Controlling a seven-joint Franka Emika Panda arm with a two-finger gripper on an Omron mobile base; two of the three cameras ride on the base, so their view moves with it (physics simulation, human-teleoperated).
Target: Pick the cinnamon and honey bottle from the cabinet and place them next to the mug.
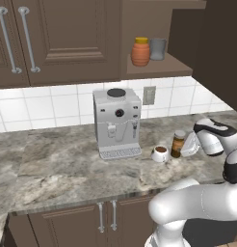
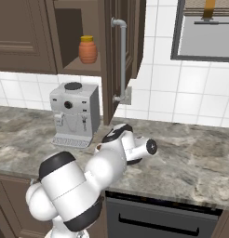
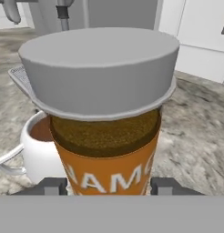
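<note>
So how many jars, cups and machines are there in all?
Jars: 2, the slim dark-brown cinnamon jar with grey lid and the squat orange honey bottle with yellow lid.
Cups: 2, the small white mug of brown liquid and the plain grey cup.
Machines: 1, the grey coffee machine.
Total: 5.

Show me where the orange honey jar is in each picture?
Left base view: the honey bottle stands on the open cabinet shelf, upper middle, beside a grey cup.
Right base view: on the shelf, upper left.
Hand view: not in this picture.
Shared landmark: the coffee machine below the shelf.
</note>
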